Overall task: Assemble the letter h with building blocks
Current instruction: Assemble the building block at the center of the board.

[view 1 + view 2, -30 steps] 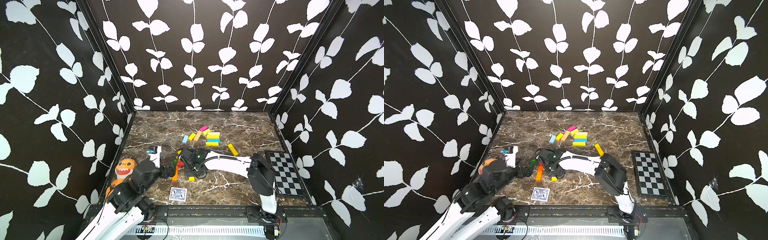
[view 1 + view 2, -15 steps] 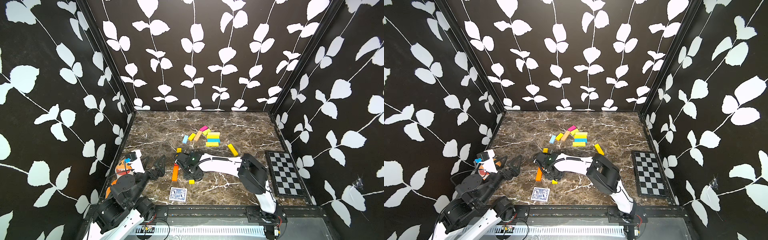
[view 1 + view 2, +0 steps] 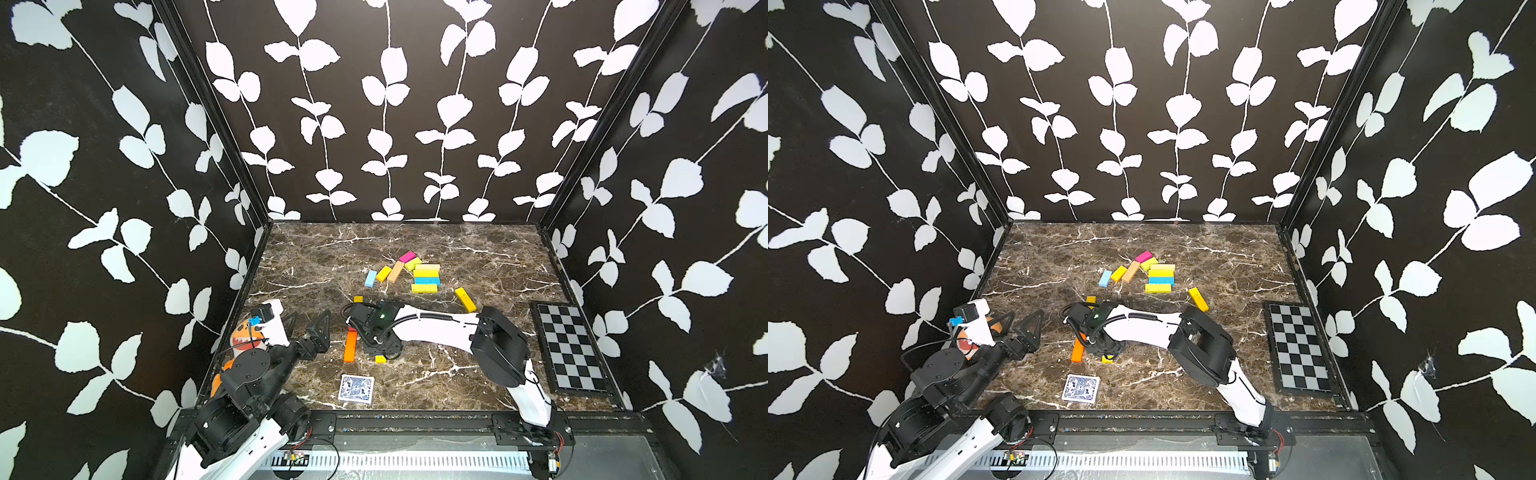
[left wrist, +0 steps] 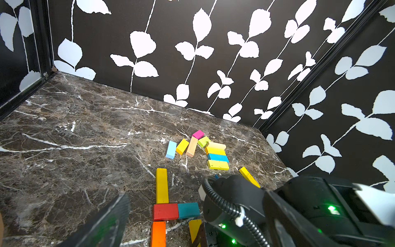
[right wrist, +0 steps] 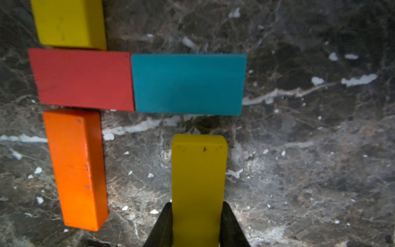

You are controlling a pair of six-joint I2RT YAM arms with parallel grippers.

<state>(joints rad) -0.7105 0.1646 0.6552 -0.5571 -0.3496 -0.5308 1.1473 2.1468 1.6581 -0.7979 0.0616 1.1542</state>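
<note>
Yellow block [image 5: 198,171] clamped between right fingers [image 5: 164,224], its end just short of teal block [image 5: 188,84]. Teal butted end-to-end against red block [image 5: 83,79]; orange block [image 5: 77,169] and second yellow block [image 5: 68,23] set against red. Left fingers [image 4: 106,218] spread wide, nothing held. Spare blocks [image 3: 424,274] scattered farther back on table [image 3: 316,257].

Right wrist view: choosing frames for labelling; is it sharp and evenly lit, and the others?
Right wrist: held yellow block soft-edged, corners dark. Left wrist: left gripper's fingers blurred, far blocks crisp. Both top views: evenly lit, walls splay from wide-angle distortion.
</note>
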